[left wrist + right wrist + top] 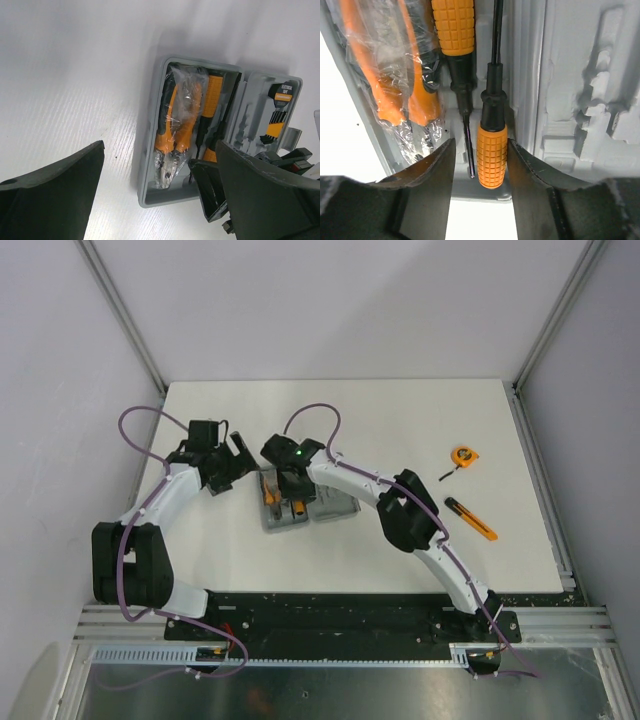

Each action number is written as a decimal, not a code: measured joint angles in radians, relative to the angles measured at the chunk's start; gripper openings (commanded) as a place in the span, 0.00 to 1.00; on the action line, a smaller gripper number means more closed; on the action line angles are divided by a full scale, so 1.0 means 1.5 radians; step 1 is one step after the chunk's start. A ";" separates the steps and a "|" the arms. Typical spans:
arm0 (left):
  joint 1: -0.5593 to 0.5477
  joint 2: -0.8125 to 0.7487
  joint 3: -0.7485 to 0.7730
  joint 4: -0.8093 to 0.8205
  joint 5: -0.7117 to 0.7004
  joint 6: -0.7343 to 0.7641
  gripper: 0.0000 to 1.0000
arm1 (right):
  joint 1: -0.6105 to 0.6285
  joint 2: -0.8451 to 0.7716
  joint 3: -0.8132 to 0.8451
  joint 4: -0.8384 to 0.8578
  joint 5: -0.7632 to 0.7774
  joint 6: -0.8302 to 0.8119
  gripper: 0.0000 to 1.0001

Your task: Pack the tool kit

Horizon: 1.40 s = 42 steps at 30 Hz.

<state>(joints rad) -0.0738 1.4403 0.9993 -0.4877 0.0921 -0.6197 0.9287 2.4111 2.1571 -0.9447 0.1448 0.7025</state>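
Observation:
The grey tool kit case [335, 510] lies open in the middle of the table. In its left half are plastic-wrapped orange pliers [395, 75] and two orange-handled screwdrivers. My right gripper [481, 145] is over the case's near end, open, its jaws standing either side of one screwdriver's handle [492, 155], with a gap on the left. That screwdriver lies in its slot beside the other one [453, 25]. My left gripper [160, 150] hovers wide open just left of the case, holding nothing. The tape measure [462, 456] and the knife [471, 519] lie on the table to the right.
The case's lid half [260, 120] holds a card of electrical tape [282, 95] and moulded slots. White table [400, 420] is bounded by walls at the back and sides. The two arms stand close together at the case.

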 measured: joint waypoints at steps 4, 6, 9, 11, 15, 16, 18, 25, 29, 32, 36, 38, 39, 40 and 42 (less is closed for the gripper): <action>0.000 0.000 0.000 0.002 0.003 0.000 0.96 | 0.001 -0.002 0.000 -0.001 0.006 -0.004 0.51; 0.000 0.000 0.000 0.004 0.008 0.000 0.96 | 0.001 -0.007 -0.004 0.002 0.011 -0.006 0.48; 0.000 0.000 0.000 0.006 0.014 0.000 0.96 | 0.001 -0.035 -0.030 0.012 0.021 -0.012 0.41; 0.000 0.000 0.000 0.006 0.016 0.000 0.96 | 0.002 -0.059 -0.049 0.017 0.028 -0.016 0.39; -0.002 0.000 0.000 0.010 0.020 0.000 0.95 | 0.003 -0.096 -0.075 0.028 0.041 -0.023 0.31; -0.003 0.000 0.000 0.011 0.024 0.000 0.94 | 0.003 -0.103 -0.081 0.034 0.043 -0.028 0.29; -0.006 0.002 0.000 0.015 0.031 0.000 0.92 | 0.003 -0.109 -0.093 0.047 0.045 -0.037 0.22; -0.044 0.043 0.016 0.060 0.079 0.002 0.71 | -0.002 -0.119 -0.171 0.118 0.030 -0.061 0.14; -0.068 0.083 0.034 0.096 0.101 0.000 0.67 | -0.016 -0.152 -0.256 0.191 -0.013 -0.063 0.13; -0.079 0.117 0.055 0.119 0.113 -0.001 0.66 | -0.028 -0.164 -0.287 0.225 -0.039 -0.065 0.13; -0.090 0.166 0.084 0.151 0.121 -0.002 0.63 | -0.036 -0.165 -0.289 0.240 -0.045 -0.068 0.13; -0.098 0.186 0.095 0.161 0.123 -0.005 0.58 | -0.034 -0.167 -0.289 0.242 -0.044 -0.070 0.14; -0.102 0.195 0.099 0.165 0.123 -0.006 0.54 | -0.032 -0.169 -0.290 0.244 -0.043 -0.073 0.14; -0.105 0.201 0.101 0.167 0.123 -0.006 0.48 | -0.032 -0.172 -0.290 0.247 -0.042 -0.074 0.14; -0.112 0.211 0.104 0.175 0.122 -0.008 0.38 | -0.031 -0.177 -0.290 0.259 -0.042 -0.077 0.14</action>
<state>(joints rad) -0.2413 1.7573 1.1557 -0.2245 0.2752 -0.6319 0.8818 2.1456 1.7226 -0.5564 0.0822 0.5873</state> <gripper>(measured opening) 0.499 0.136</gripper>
